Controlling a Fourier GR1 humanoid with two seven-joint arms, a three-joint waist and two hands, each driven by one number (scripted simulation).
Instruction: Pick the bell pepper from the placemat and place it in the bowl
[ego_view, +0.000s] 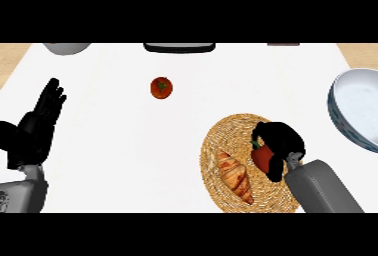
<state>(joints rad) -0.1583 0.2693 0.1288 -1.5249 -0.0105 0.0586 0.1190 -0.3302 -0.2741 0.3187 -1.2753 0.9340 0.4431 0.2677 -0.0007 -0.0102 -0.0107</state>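
Bell pepper (263, 156), glossy red, sits gripped in the curled right hand (280, 142) over the round woven placemat (221, 131).

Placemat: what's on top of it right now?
On the woven placemat: a croissant and the red bell pepper, with the right hand curled around it. Most of the pepper is covered by the fingers.

One bowl (353, 112); one croissant (236, 176); one tomato (161, 87).

Two smooth grey forearms of rounded, boxy section, each ending in a matte black left hand (33, 130) or right hand (280, 142) with slender jointed fingers.
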